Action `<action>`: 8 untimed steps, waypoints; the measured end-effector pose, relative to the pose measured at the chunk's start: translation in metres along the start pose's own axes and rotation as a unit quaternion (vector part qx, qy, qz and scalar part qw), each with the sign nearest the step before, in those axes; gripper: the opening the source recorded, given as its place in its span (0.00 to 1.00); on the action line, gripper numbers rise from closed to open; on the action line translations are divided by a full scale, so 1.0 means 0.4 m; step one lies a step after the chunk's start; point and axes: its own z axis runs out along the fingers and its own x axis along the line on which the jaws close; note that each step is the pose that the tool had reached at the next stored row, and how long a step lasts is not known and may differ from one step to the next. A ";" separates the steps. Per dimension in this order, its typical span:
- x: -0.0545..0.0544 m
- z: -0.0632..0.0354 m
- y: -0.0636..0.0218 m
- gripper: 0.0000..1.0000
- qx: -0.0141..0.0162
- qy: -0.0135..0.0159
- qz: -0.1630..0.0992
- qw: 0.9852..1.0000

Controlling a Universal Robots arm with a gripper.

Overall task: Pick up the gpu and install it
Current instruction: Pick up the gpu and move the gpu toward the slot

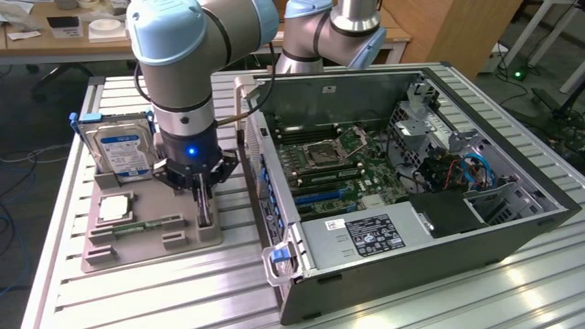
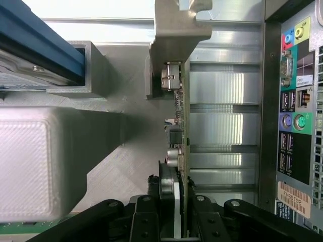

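Slatted aluminium worktop (image 1: 137,301): carried all items listed below.

Open grey-black metal computer case (image 1: 412,274): lay on its side across the worktop's half at the exterior view's right, green motherboard (image 1: 338,171) exposed inside.

Grey and pale-blue jointed robot arm (image 1: 183,62): reached straight down over the holder.

Flat grey plastic holder tray (image 1: 146,253): sat just beside the case, toward the worktop's edge at the exterior view's left.

Boxy silver hard drive with blue-white label (image 1: 119,147): stood upright at the holder's far corner.

Thin flat dark circuit card, the gpu (image 1: 203,211): stood on edge in a slot along the holder's case-side edge. Silver metal bracket (image 2: 174,30) at the end away from the gripper.

Black two-finger gripper (image 1: 202,192): set narrow, closed onto both faces of the gpu (image 2: 182,116), with the card seated in its slot.

Square silver processor chip (image 1: 114,207): lay flat in the holder.

Narrow green memory stick (image 1: 146,224): stood on its long edge beside the chip.
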 end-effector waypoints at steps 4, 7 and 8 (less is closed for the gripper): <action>0.000 0.000 0.000 0.28 0.001 0.000 0.000 1.000; 0.000 0.000 0.000 0.28 0.001 0.000 0.000 1.000; 0.000 0.000 0.000 0.28 0.001 0.000 0.000 1.000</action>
